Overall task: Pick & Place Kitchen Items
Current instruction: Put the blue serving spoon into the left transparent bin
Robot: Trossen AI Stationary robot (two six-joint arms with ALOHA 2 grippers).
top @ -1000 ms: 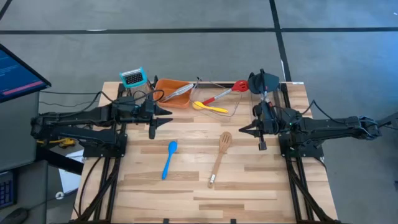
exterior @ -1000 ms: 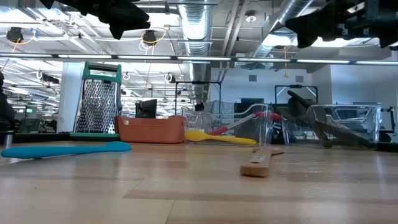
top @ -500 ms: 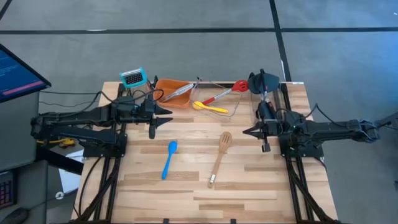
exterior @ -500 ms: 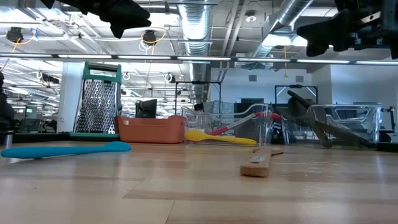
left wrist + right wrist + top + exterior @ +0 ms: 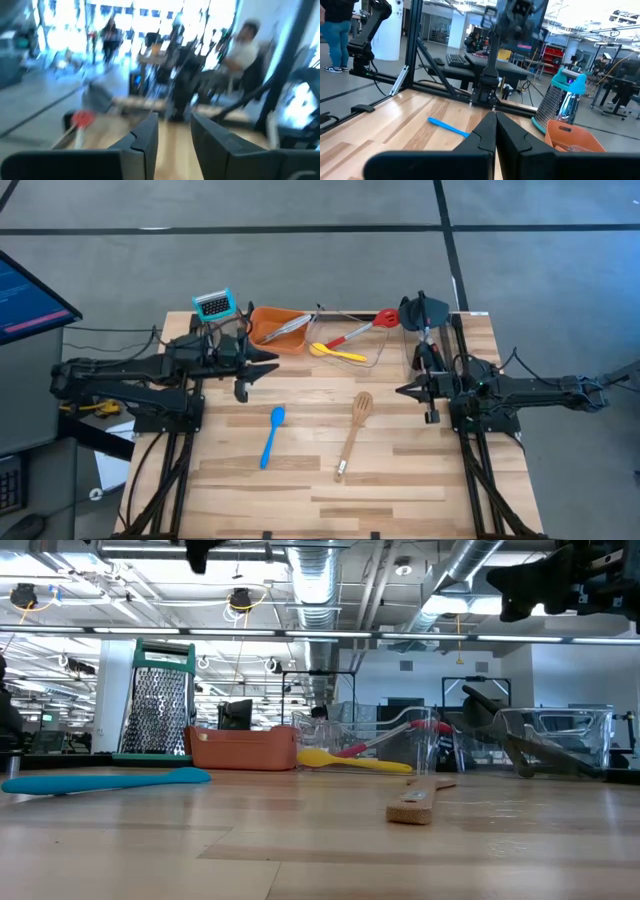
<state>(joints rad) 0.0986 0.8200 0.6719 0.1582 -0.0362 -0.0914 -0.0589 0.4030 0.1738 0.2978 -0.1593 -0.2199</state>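
A blue spoon [image 5: 272,436] and a wooden fork-like spatula [image 5: 353,433] lie flat on the table's middle. Silver tongs [image 5: 290,327] rest in the orange tray [image 5: 262,320] at the far edge. Beside it, a red spoon [image 5: 362,330] and a yellow spoon [image 5: 335,353] lie in a clear bin [image 5: 385,350]. A black spatula [image 5: 425,312] sits at the far right. My left gripper [image 5: 268,365] hovers level and open, high above the table's left, nothing between its fingers [image 5: 145,142]. My right gripper [image 5: 400,390] hovers shut at the right, pointing level toward the left.
A box grater [image 5: 213,304] with a teal handle stands upright at the far left, next to the tray. Bare wood lies between the two arms and along the near edge. People show in the room beyond the table.
My left gripper has risen and tipped up to level, leaving the low view's top edge. My right gripper has drawn back toward the table's right edge. The utensils have stayed where they were.
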